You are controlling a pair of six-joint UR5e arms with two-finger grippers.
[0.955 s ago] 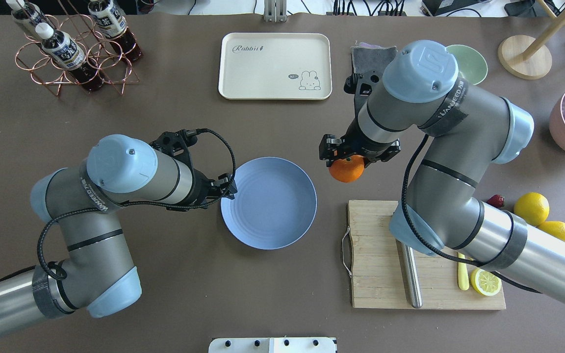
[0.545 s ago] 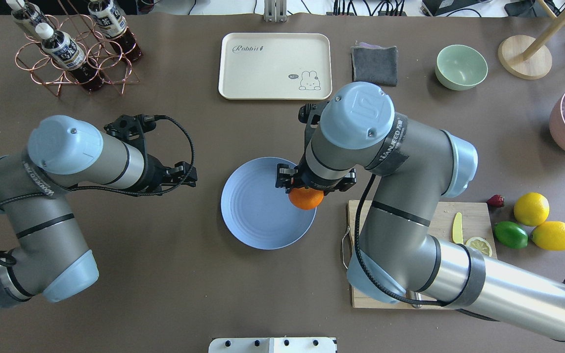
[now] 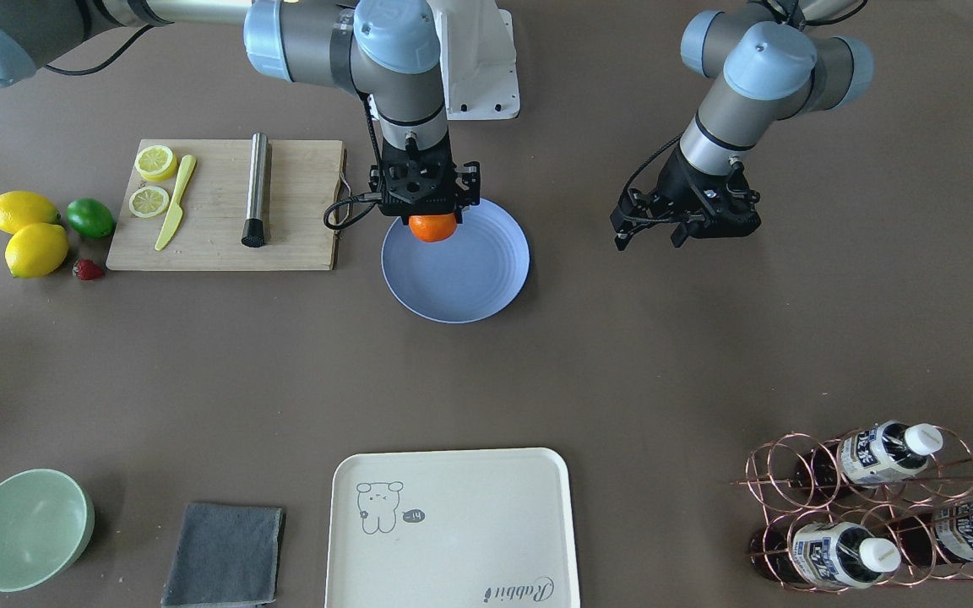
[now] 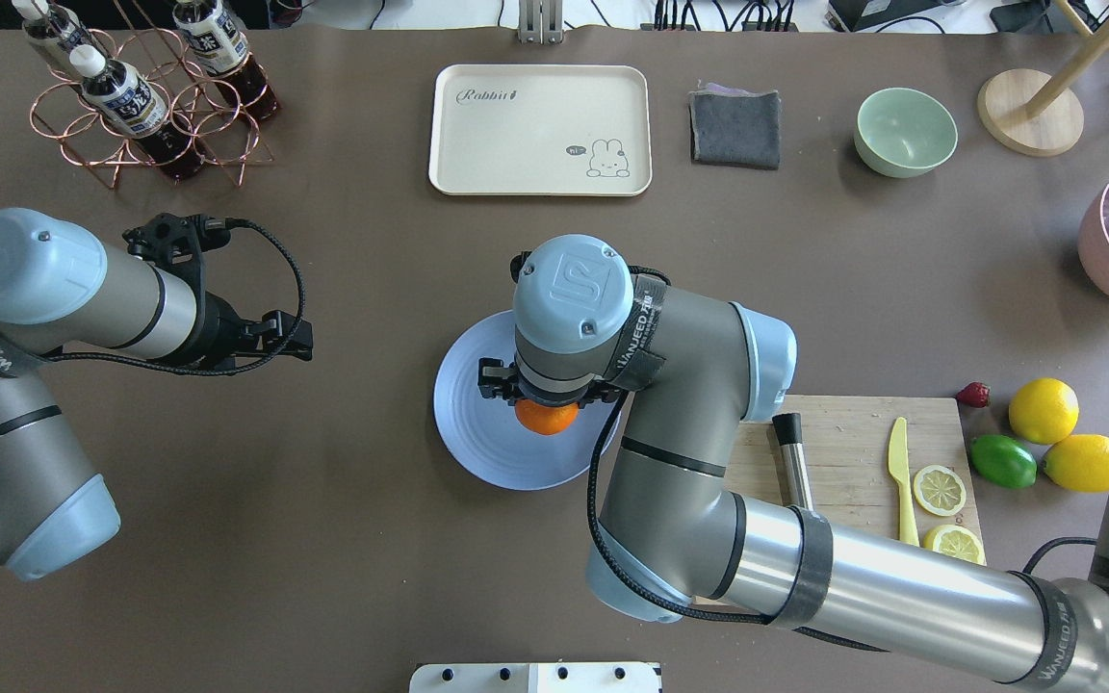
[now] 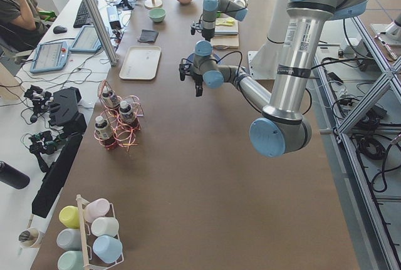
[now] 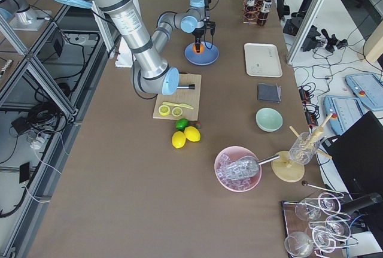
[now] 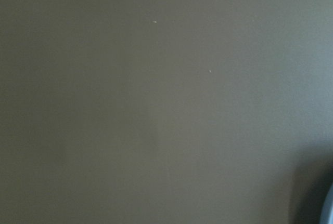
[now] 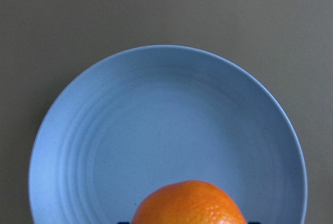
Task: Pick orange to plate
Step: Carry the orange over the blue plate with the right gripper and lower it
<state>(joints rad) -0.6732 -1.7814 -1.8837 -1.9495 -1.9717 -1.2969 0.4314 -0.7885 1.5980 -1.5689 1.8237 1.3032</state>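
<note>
The orange (image 4: pixel 546 419) is held in my right gripper (image 3: pixel 432 221), which is shut on it from above and points straight down. It hangs over the blue plate (image 4: pixel 482 438), on the side toward the cutting board. The right wrist view shows the orange (image 8: pixel 188 204) at the bottom edge with the plate (image 8: pixel 156 125) spread out beneath it. I cannot tell whether the fruit touches the plate. My left gripper (image 4: pixel 296 337) hovers over bare table well to the left of the plate, open and holding nothing.
A wooden cutting board (image 4: pixel 843 448) with a steel rod, a yellow knife and lemon slices lies right of the plate. Two lemons (image 4: pixel 1044 409), a lime and a strawberry sit beyond it. At the far edge are a cream tray (image 4: pixel 540 125), a grey cloth, a green bowl (image 4: pixel 904 132) and a bottle rack (image 4: pixel 145 91).
My right arm carried the orange leftward, from beside the plate to over it. My left arm drew back to the left, away from the plate's rim.
</note>
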